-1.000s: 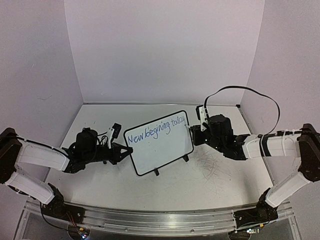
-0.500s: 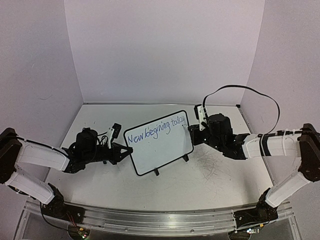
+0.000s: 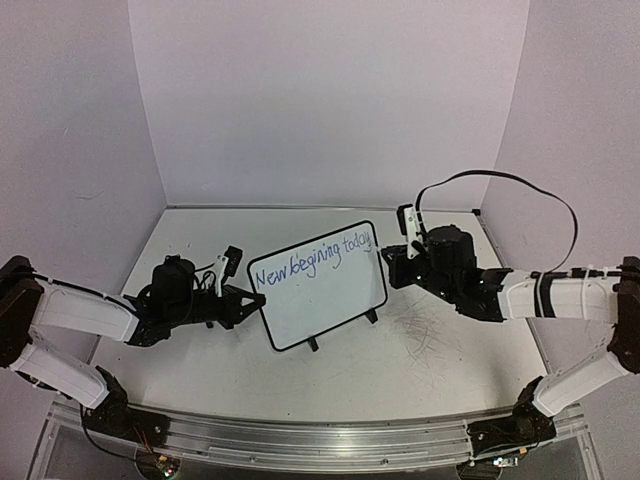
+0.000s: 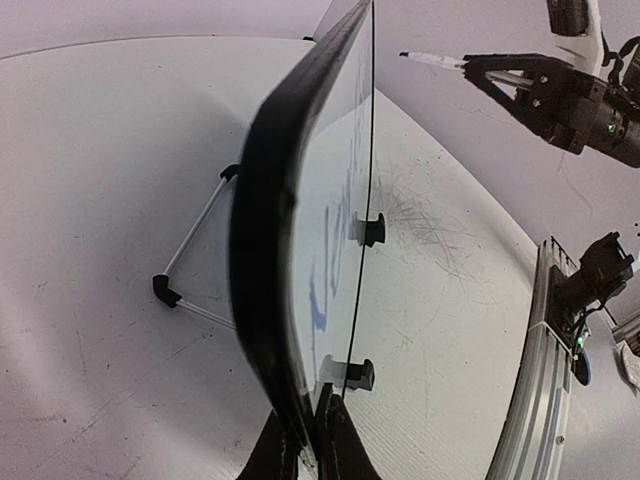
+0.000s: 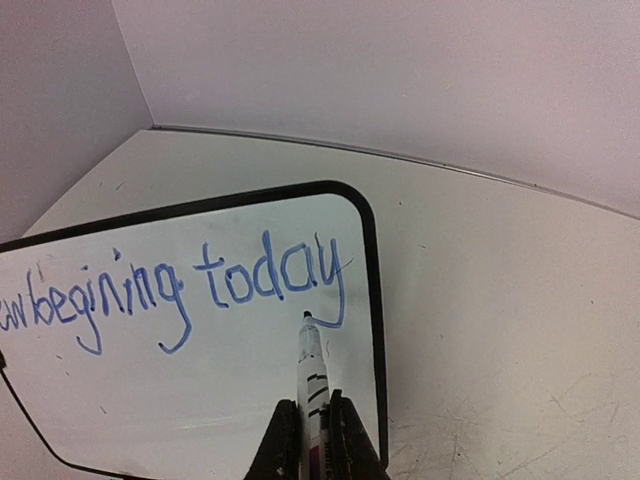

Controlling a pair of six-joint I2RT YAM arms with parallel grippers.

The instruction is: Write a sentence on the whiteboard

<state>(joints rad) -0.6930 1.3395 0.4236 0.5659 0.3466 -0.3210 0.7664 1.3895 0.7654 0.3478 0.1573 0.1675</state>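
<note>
The whiteboard [image 3: 325, 300] stands on its feet and wire stand mid-table, tilted. The sentence [image 3: 310, 262] reads "New begining today" in blue, slanting upward. My left gripper [image 3: 256, 300] is shut on the board's lower left edge; in the left wrist view its jaws [image 4: 308, 425] pinch the black frame [image 4: 262, 250]. My right gripper [image 3: 386, 263] is shut on a white marker [image 5: 310, 365], just right of the board. The marker's tip [image 5: 306, 316] points at the tail of the "y" in "today" [image 5: 270, 275], a little off the surface. The marker also shows in the left wrist view [image 4: 432, 61].
Faint grey scribble marks [image 3: 425, 330] cover the table right of the board. The walls enclose the back and both sides. A metal rail [image 3: 300, 440] runs along the near edge. A black cable [image 3: 500, 180] loops above the right arm.
My right gripper has drawn back to the right with the marker, away from the board's top right corner. The left gripper and the board have not moved.
</note>
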